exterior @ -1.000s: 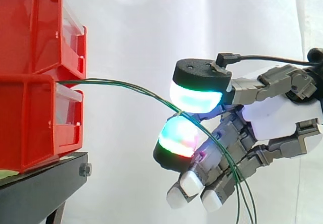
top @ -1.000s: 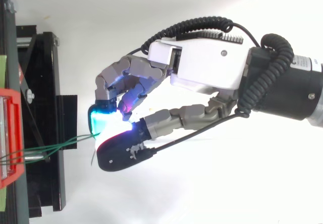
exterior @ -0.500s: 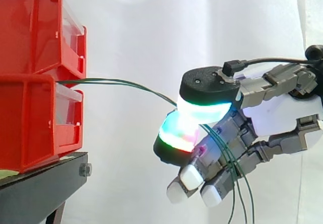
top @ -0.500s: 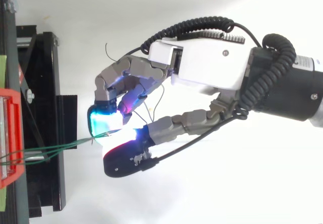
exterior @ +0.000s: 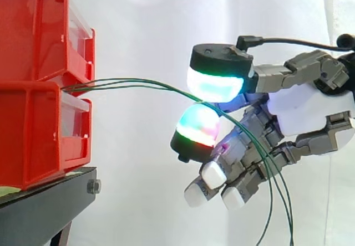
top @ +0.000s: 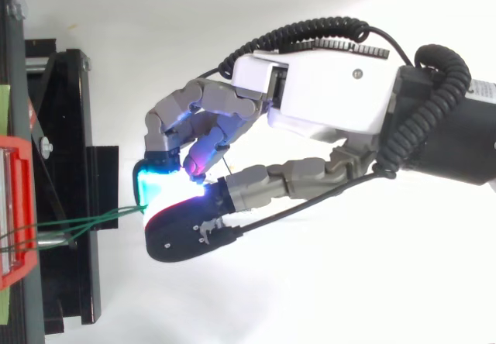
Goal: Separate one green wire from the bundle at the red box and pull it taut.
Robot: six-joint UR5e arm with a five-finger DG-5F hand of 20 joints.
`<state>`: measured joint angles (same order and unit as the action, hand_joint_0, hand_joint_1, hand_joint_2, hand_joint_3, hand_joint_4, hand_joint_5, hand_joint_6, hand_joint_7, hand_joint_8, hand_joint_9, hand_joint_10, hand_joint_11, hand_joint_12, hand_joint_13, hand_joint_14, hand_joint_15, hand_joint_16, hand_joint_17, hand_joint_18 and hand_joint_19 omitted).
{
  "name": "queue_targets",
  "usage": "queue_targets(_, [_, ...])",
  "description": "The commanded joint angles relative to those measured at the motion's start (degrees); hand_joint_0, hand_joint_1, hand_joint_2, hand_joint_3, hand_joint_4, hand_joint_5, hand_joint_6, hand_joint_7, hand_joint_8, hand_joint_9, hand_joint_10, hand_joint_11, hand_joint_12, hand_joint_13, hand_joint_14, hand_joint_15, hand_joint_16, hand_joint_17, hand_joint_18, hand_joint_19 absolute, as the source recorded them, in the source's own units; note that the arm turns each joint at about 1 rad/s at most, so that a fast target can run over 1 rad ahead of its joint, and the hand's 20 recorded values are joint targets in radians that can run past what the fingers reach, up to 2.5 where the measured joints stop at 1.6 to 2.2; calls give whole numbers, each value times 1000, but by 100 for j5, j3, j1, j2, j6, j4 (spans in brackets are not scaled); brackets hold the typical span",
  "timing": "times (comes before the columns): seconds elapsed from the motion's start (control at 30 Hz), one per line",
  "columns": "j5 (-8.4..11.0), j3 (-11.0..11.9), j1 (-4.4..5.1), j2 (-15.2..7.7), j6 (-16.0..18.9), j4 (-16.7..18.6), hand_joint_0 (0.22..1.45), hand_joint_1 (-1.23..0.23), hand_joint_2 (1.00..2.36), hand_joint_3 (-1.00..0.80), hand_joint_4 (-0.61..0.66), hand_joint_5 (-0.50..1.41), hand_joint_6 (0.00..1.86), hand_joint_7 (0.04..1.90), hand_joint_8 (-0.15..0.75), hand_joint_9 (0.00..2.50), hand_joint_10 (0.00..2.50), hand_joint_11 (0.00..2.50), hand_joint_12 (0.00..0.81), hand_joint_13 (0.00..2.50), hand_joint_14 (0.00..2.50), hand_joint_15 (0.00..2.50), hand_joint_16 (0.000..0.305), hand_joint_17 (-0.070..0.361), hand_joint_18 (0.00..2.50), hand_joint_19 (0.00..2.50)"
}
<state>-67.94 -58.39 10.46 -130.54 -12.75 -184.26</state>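
Broadly, a white curtain (exterior: 144, 24) backs the whole side view. At 9 o'clock, two red bins (exterior: 33, 85) sit stacked one on the other on a black stand (exterior: 39, 213), which fills the 7 o'clock corner. From above, the stand lies along the 9 o'clock edge with a red bin rim at 8 o'clock.

Reaching in from 3 o'clock, the hand (exterior: 310, 118) has a white palm and grey fingers curled toward the bins, well apart from them. Its two foremost pads face each other. The upper pad (exterior: 215, 84) glows white and green. The lower pad (exterior: 197, 127) sits at its 7 o'clock and glows green and red. Hardly any gap shows between them, and they close on the wires in a pinch. The other fingers (exterior: 213, 175) curl below with white tips.

Several thin green wires (exterior: 133, 83) leave the seam between the two bins and arch across open air toward 3 o'clock. They pass between the two pads, then hang slack past the fingers toward 5 o'clock. From above, the strands (top: 93, 221) fan from the bin to the cyan-lit pad.
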Motion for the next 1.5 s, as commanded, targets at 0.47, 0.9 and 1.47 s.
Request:
queue_targets(0.47, [0,21,0,2,10,-57,649,-864,1015,-266,26,-144,915,1054,244,909,11,336,309,575,9,213,48,109,549,480])
queue_targets(0.9, [26,21,0,11,18,-57,577,-704,1000,-500,126,-134,908,1017,249,956,10,327,306,583,9,212,49,109,568,494])
queue_targets(1.47, [26,21,0,2,36,-57,582,-488,1008,-399,119,-129,891,1067,264,989,11,325,319,590,9,239,50,113,537,525])
